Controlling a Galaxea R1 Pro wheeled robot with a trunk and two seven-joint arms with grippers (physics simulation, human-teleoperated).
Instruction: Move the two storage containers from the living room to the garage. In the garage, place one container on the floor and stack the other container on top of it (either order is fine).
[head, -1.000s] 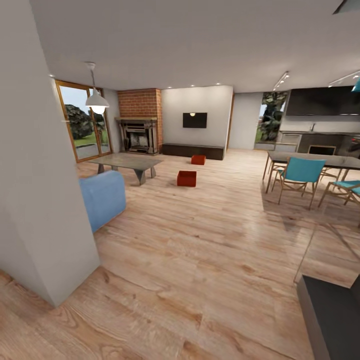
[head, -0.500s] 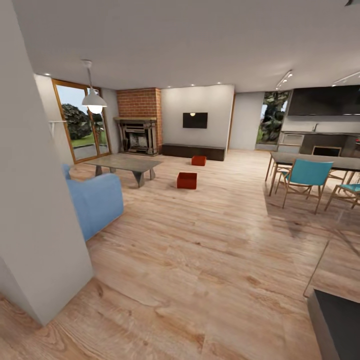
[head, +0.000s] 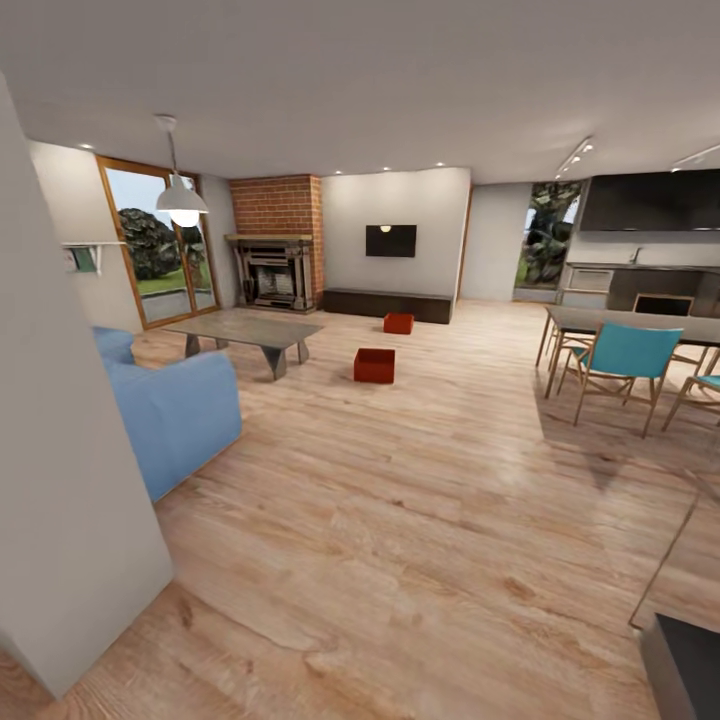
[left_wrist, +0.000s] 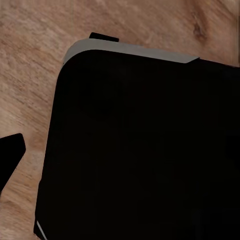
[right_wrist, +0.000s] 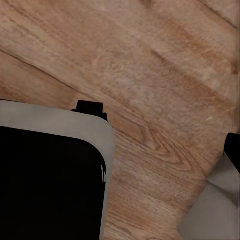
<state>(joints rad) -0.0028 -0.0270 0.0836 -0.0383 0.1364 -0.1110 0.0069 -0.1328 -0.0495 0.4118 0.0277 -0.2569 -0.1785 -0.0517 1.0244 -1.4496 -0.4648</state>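
Ahead of me in the living room (head: 400, 420), the two storage containers (head: 374, 365) sit on the light wood plank floor (head: 420, 520), well apart from each other: the nearer one to the right of the low coffee table (head: 250, 330), the farther one (head: 398, 323) close to the long dark bench (head: 385, 303) under the wall TV (head: 390, 240). A blue sofa (head: 170, 405) stands at my left, beside a white wall corner (head: 60, 480), and a dining table with teal chairs (head: 620, 355) at my right. My wrist cameras look down at planks and my dark base (left_wrist: 145, 150), and I cannot tell whether either hand is apart or together.
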